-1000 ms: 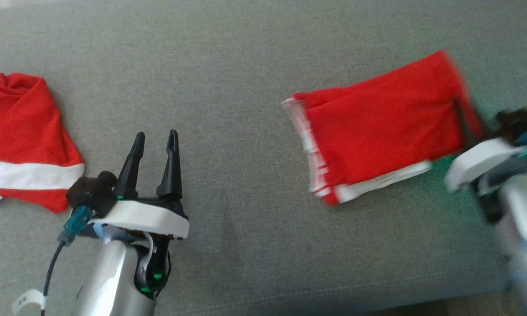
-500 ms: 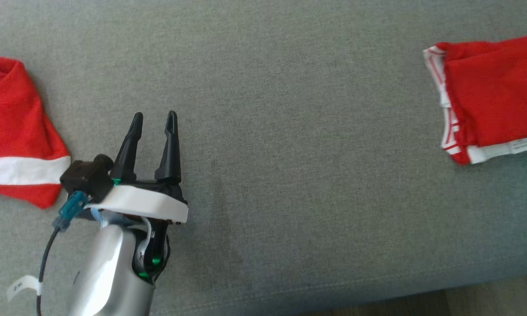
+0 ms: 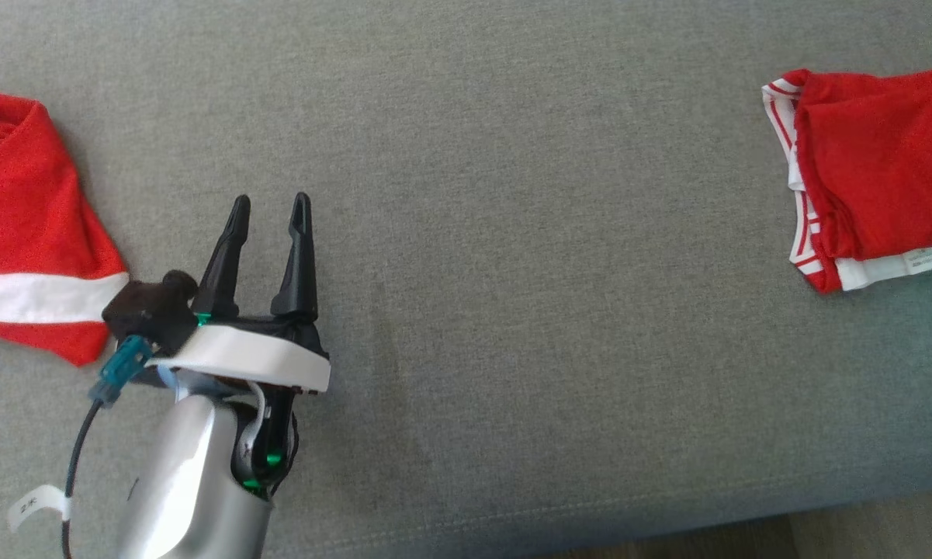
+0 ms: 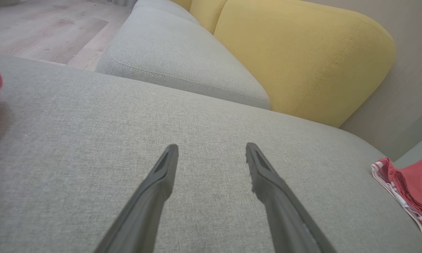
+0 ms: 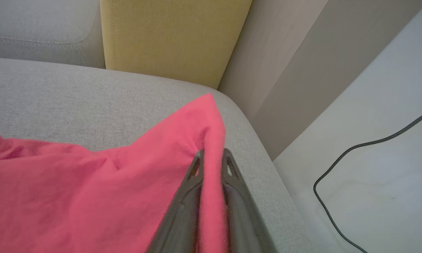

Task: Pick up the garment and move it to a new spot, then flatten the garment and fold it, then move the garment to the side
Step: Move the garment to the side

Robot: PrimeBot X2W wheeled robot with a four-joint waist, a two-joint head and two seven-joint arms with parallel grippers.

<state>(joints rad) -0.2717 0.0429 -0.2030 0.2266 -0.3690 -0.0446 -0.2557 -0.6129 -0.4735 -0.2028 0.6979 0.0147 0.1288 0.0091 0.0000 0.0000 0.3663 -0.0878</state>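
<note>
Folded red garment (image 3: 877, 171) with white trim sits at the right end of the grey sofa cushion (image 3: 512, 194), and the right gripper (image 5: 213, 154) is pinched tight on its corner. The hem label (image 3: 923, 260) is too small to read. Over the cushion's left-middle the left gripper (image 3: 271, 202) has its fingers fully apart, holding nothing. There's another red-and-white garment (image 3: 31, 225) at the cushion's left end.

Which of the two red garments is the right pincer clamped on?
The folded red garment with striped white trim, on the right: the right pincer pinches its corner. The crumpled red garment with a broad white band lies free near the left pincer.
</note>
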